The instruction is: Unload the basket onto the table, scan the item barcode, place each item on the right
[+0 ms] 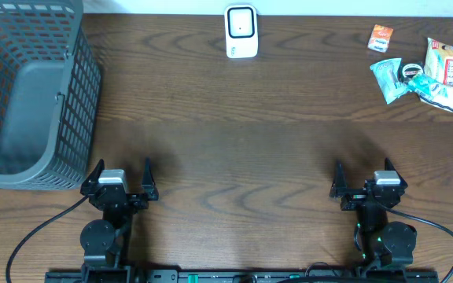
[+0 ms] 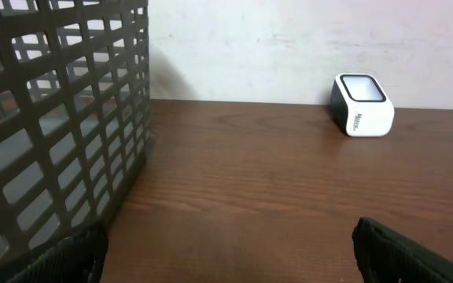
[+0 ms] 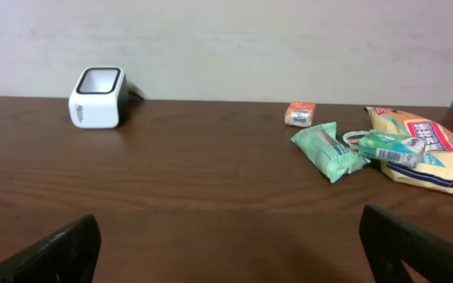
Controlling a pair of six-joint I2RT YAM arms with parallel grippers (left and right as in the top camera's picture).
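Green pouch (image 1: 387,79) flat, far right of wood-grain worktop (image 1: 234,141), long axis slanting front-to-back (crinkly film, pillow shape). Scanner (image 1: 241,31) far centre, boxy white plastic. Left gripper (image 1: 123,171), right gripper (image 1: 363,171): jaws wide apart, empty.

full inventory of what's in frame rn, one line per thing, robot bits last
basket: 1, grey mesh, left end of table
scanner: 1, white with a dark back, far edge, centre
orange packet: 1, orange, far right, apart from the rest
green packet: 1, pale green, far right, left of the bag
green box: 1, green and white, lying against the bag's near-left edge
snack bag: 1, yellow and white with red print, far-right corner
table: 1, dark brown wood
left pincer: 1, black, open, empty, near edge, left
right pincer: 1, black, open, empty, near edge, right
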